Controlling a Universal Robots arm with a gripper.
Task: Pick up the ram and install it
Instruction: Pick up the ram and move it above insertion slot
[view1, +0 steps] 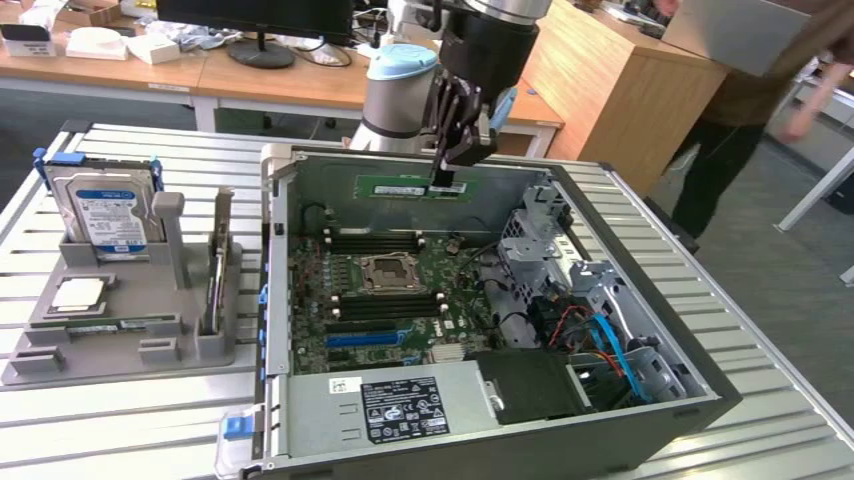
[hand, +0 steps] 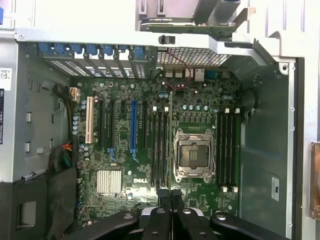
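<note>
The ram (view1: 400, 188) is a long green stick hanging level above the back of the open computer case (view1: 287, 300). My gripper (view1: 446, 178) is shut on its upper edge, near the end toward the exterior view's right. In the wrist view the black fingers (hand: 159, 216) pinch the ram (hand: 170, 145), seen edge-on as a thin strip over the motherboard (hand: 125, 165). The strip lies just beside the black memory slots (hand: 159, 150) next to the empty processor socket (hand: 192, 155). A second bank of slots (hand: 227, 150) lies beyond the socket. In the exterior view the stick is still well above the slots (view1: 380, 243).
A grey parts holder (view1: 187, 345) on the exterior view's left carries a blue-labelled hard drive (view1: 107, 215) and a square silver chip (view1: 78, 293). Inside the case are a power supply (view1: 387, 405) and a metal drive cage (view1: 561, 245). A person (view1: 754, 90) stands at the back right.
</note>
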